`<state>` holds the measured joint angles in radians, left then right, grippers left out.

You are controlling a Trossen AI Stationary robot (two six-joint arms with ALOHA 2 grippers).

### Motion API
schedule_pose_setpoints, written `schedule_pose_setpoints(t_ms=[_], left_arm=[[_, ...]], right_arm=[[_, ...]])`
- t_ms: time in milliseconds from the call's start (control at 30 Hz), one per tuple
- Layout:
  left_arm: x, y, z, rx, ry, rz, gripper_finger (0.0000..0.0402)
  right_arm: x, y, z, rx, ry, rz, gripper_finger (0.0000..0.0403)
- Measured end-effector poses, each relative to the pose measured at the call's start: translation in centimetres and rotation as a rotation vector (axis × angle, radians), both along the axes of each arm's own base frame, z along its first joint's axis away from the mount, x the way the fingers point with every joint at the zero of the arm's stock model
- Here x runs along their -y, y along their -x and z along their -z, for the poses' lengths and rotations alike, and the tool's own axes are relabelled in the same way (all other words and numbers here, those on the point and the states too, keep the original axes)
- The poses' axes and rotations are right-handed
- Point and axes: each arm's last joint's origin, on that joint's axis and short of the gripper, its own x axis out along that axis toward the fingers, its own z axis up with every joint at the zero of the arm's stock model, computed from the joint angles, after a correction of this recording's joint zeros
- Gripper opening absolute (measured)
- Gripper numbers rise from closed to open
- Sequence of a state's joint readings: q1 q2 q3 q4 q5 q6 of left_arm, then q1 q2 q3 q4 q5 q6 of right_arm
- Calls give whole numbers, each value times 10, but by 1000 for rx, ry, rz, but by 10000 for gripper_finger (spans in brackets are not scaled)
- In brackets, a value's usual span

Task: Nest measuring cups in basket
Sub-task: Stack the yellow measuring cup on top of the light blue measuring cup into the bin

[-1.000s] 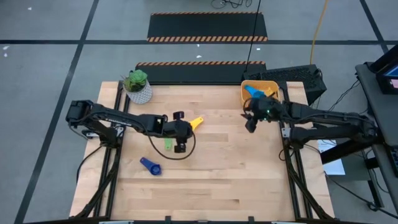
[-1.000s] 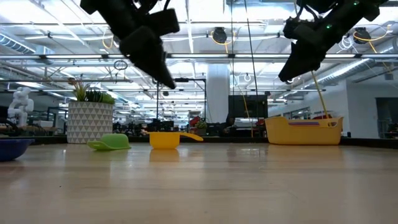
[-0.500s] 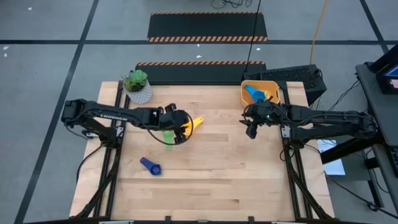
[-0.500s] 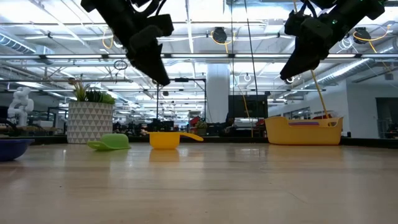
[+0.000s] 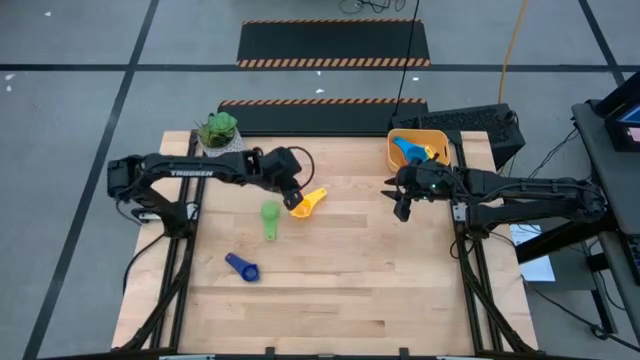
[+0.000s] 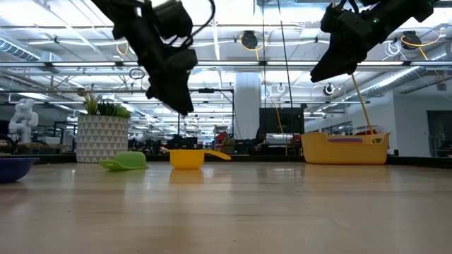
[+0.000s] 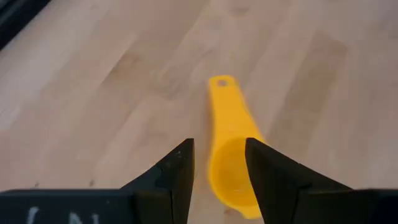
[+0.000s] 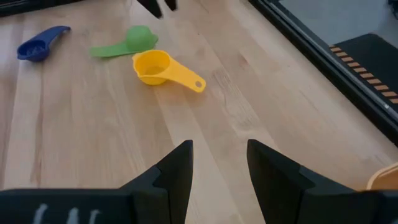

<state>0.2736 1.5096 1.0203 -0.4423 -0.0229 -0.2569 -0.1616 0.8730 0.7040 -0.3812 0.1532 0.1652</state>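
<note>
blue cups in basket [image 5: 440, 135]; yellow cup [image 5: 304, 203], green, dark blue left on worktop. both claws apart, empty.

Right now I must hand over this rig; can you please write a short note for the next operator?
Left gripper: open, empty, above the yellow cup, not yet gripping it.
Right gripper: open, empty, raised beside the basket.
On the table: yellow cup, green cup lying mouth down, dark blue cup.
Done: at least a blue cup is in the basket; how many more lie there cannot be seen.
Left: the three cups on the table still go into the basket, nested.
</note>
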Motion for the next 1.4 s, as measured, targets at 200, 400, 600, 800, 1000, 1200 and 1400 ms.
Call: schedule_pose_setpoints(t_ms=[200,400,600,800,1000,1200,1400], left_arm=[[-19,-11,18,42,101,45,166],[-26,-26,37,50,175,49,245],[-36,-35,58,-6,186,44,310],[-43,-36,74,-26,281,39,322],[-42,-38,77,-15,295,90,286],[-42,-38,80,-22,269,133,230],[-39,-40,80,-17,260,195,161]], right_arm=[[0,-1,-1,-2,39,-27,144],[0,-1,-1,-4,44,-30,144],[0,-1,-1,-4,44,-30,144],[0,-1,-1,-6,47,-32,144],[0,-1,-1,-11,61,-43,144],[0,-1,-1,-11,62,-43,144],[0,-1,-1,-11,62,-43,144]])
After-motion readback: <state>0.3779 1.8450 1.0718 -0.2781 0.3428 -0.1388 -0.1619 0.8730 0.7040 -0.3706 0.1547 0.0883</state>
